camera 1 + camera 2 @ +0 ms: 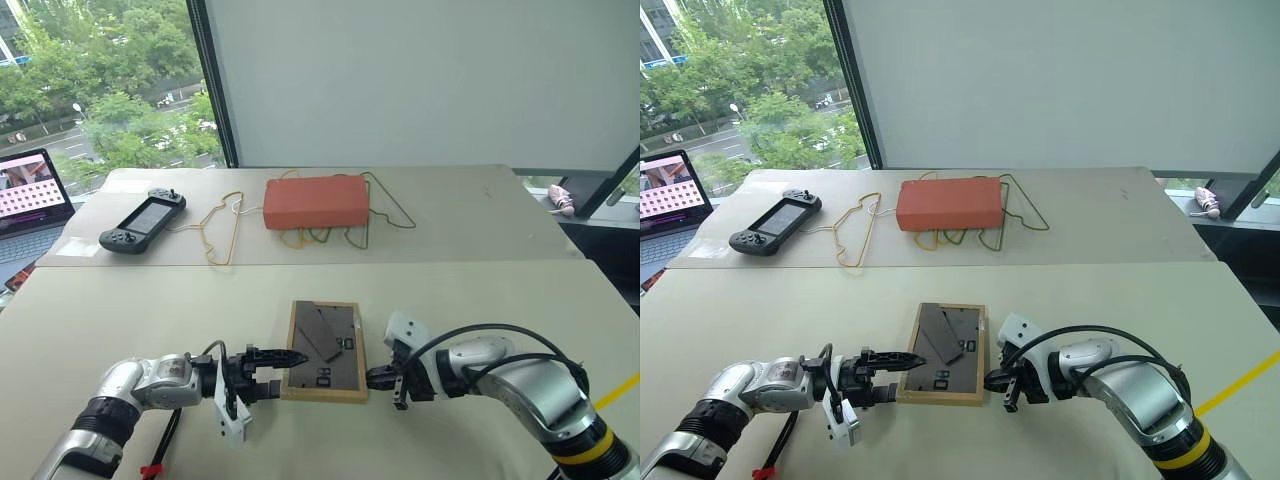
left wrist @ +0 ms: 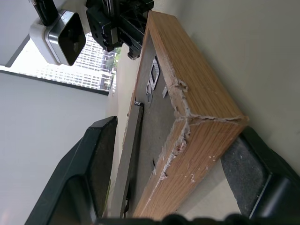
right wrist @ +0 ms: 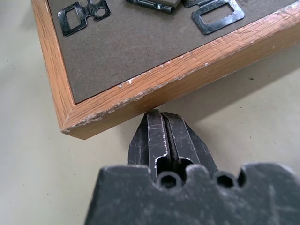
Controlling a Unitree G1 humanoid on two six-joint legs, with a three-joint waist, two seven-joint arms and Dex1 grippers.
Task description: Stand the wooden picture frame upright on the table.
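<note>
The wooden picture frame [image 1: 325, 350] lies tilted on the table [image 1: 150, 310] with its dark grey back and easel leg facing up. My left gripper [image 1: 283, 368] is open at the frame's near left corner. In the left wrist view that corner [image 2: 187, 93] sits between the two black fingers [image 2: 93, 164], one over the back and one under the frame. My right gripper [image 1: 370, 378] is shut and holds nothing. Its closed tips [image 3: 158, 115] touch the light-wood side of the frame near the near right corner.
On the adjoining far table [image 1: 470, 220] stand an orange-red box [image 1: 316, 202], a game controller [image 1: 142, 222] and bent wire hangers [image 1: 225, 235]. A laptop [image 1: 30, 190] sits at the far left. A seam separates the two tabletops.
</note>
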